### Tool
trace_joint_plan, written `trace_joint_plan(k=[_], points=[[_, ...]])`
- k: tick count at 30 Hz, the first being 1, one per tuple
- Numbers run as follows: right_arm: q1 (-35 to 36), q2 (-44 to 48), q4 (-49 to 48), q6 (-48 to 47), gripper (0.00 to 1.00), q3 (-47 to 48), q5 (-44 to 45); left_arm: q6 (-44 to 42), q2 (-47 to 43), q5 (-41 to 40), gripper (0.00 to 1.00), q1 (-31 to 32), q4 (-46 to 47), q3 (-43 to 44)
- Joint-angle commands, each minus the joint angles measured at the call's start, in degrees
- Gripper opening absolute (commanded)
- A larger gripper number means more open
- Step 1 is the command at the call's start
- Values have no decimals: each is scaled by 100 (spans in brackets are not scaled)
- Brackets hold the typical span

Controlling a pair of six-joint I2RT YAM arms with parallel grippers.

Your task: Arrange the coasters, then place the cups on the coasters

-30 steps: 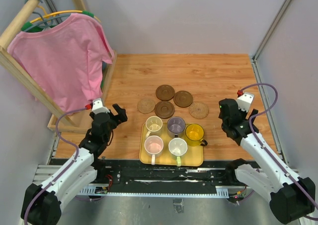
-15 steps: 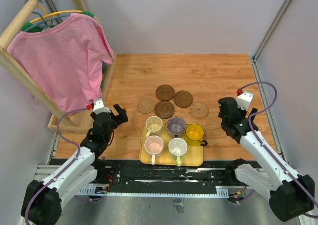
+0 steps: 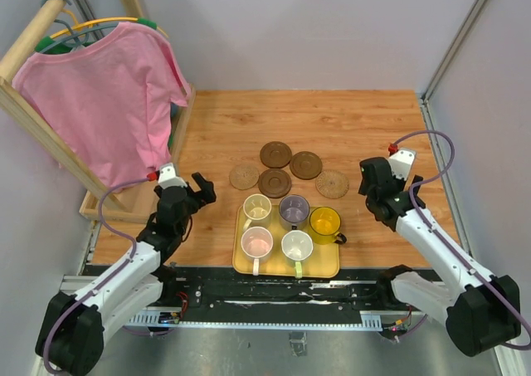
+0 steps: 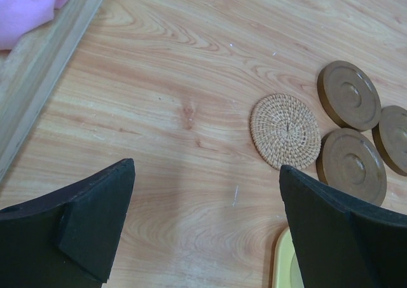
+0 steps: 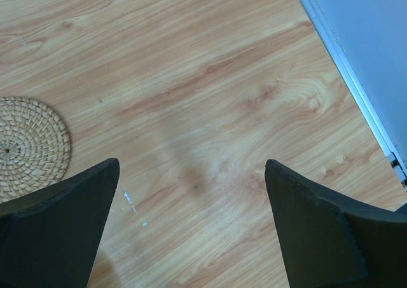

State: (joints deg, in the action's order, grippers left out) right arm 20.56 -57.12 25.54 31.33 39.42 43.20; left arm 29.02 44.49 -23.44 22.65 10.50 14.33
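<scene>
Five coasters lie in a cluster mid-table: three dark brown discs (image 3: 275,154), (image 3: 305,165), (image 3: 275,183) and two tan woven ones (image 3: 244,176), (image 3: 332,183). Just in front, five cups stand on a yellow tray (image 3: 241,264): pale yellow (image 3: 256,207), purple-grey (image 3: 294,211), amber (image 3: 324,222), pink (image 3: 256,242), whitish-green (image 3: 296,246). My left gripper (image 3: 199,189) (image 4: 206,173) is open over bare wood, left of the tray, with a woven coaster (image 4: 284,131) ahead. My right gripper (image 3: 371,179) (image 5: 191,164) is open and empty, right of the other woven coaster (image 5: 28,148).
A wooden rack (image 3: 50,119) with a pink shirt (image 3: 108,94) stands at the left, its base rail (image 4: 44,65) close to my left gripper. A metal edge strip and grey wall (image 5: 343,65) bound the table on the right. The tray's corner (image 4: 283,269) shows by my left gripper's right finger.
My right gripper has crept forward and slightly left toward the coasters. The left gripper has edged slightly forward. Both stay open; coasters and cups have not moved.
</scene>
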Motion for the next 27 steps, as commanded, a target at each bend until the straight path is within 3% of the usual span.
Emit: trace_joint_plan(k=[1, 8, 10, 13, 17, 19, 22, 27], points=[[-49, -258, -92, 50, 98, 353, -306, 69, 392, 267, 100, 27, 603, 167], [-47, -1005, -161, -230, 99, 1067, -553, -113, 1774, 409, 99, 20, 866, 932], [-52, -1212, -239, -356, 98, 1182, -678, -151, 2160, 515, 93, 21, 951, 1132], [-52, -1480, -373, -504, 70, 1318, -910, -200, 2683, 688, 73, 22, 1094, 1383], [-51, -1829, -501, -611, 25, 1512, -1260, -278, 3140, 942, 20, 20, 1295, 1651], [-48, -1997, -514, -612, 12, 1594, -1434, -320, 3351, 1093, 1, 20, 1352, 1764], [-52, -2220, -518, -559, 1, 1664, -1883, -456, 3635, 1446, 1, 24, 1478, 1872], [-49, -2486, -670, -474, 1, 1533, -2783, -487, 4026, 1849, 1, 25, 1777, 1909]])
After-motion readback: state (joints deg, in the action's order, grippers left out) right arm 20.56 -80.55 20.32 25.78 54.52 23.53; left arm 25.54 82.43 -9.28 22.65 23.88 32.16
